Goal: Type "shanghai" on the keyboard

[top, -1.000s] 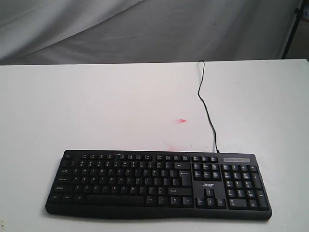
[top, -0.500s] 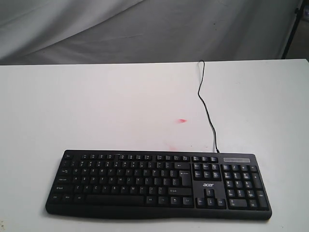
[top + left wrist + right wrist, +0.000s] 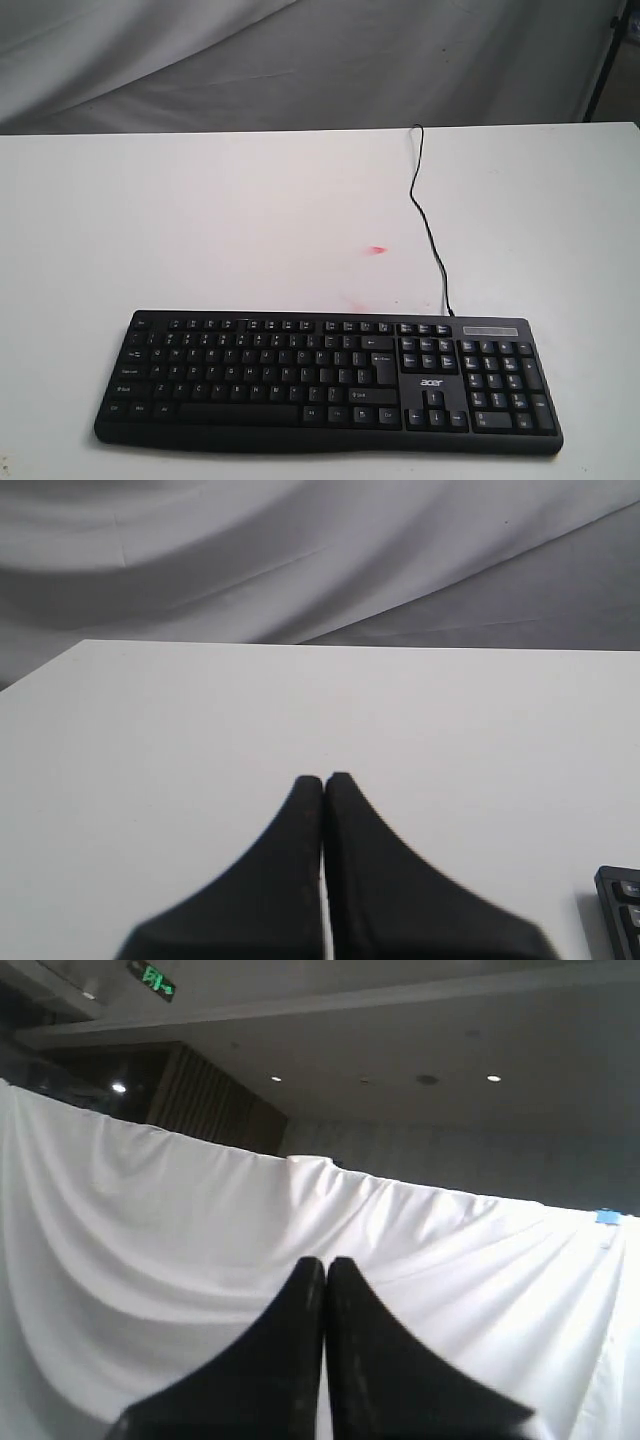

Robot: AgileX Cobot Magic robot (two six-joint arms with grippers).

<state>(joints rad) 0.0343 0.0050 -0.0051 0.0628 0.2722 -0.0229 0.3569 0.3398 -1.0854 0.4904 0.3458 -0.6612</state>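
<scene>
The keyboard [image 3: 330,380] is black with white-lettered keys and lies along the near edge of the white table [image 3: 200,230]. Its number pad is on the right, beside a white "acer" logo. A thin black cable [image 3: 428,230] runs from its back edge to the table's far edge. Neither gripper shows in the exterior view. In the left wrist view my left gripper [image 3: 323,778] is shut with nothing in it, above bare table, and a corner of the keyboard [image 3: 620,905] shows beside it. In the right wrist view my right gripper [image 3: 324,1262] is shut and empty, facing white cloth.
A small red mark [image 3: 377,249] and a fainter pink smear [image 3: 350,300] stain the table behind the keyboard. White draped cloth [image 3: 300,60] hangs behind the table. A dark stand leg [image 3: 605,60] rises at the far right.
</scene>
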